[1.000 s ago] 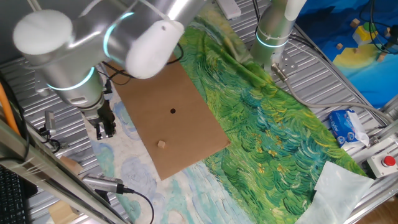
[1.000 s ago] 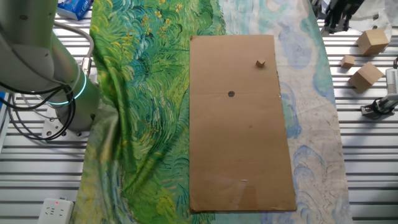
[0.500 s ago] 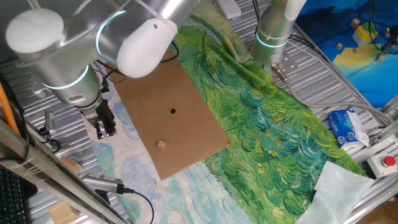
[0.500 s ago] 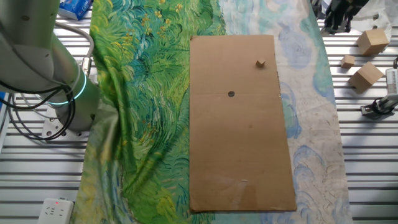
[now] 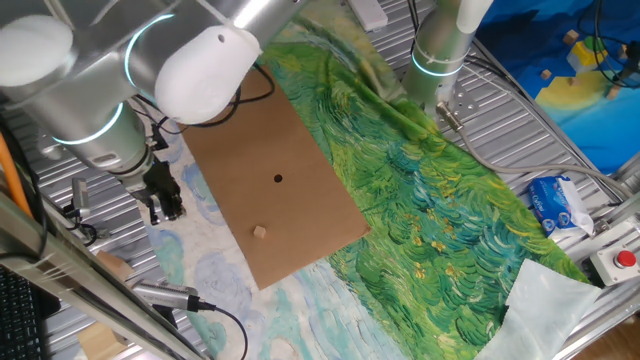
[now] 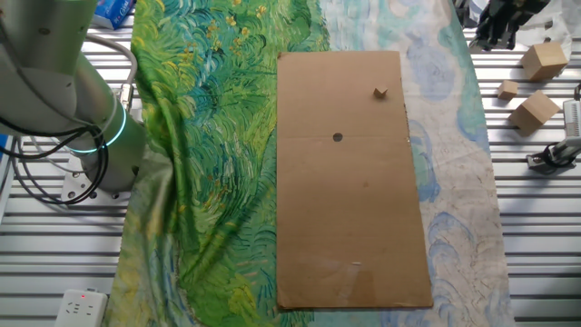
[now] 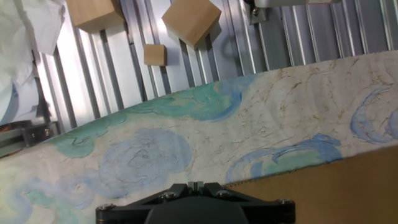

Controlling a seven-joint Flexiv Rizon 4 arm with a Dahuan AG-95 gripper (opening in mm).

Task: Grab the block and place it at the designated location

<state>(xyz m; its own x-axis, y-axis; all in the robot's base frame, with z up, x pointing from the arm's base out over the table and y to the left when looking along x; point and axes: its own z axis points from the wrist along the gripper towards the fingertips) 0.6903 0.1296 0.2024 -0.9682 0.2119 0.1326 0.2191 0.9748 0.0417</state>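
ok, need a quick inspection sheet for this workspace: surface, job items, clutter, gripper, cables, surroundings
Surface: cardboard sheet on a patterned cloth over a slatted metal table.
Job's things: block on the sheet near its edge, apart from the black dot.
Clutter: three wooden blocks on the bare slats.
Gripper: gripper off the sheet, holding nothing; fingers' gap unclear.
Cables: black cables by the arm base.
Surroundings: tissue pack, red button.

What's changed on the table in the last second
Only the arm moved: its white joint swung left in one fixed view, and the gripper stayed in place, holding nothing. The block and black dot on the cardboard sheet stayed put.
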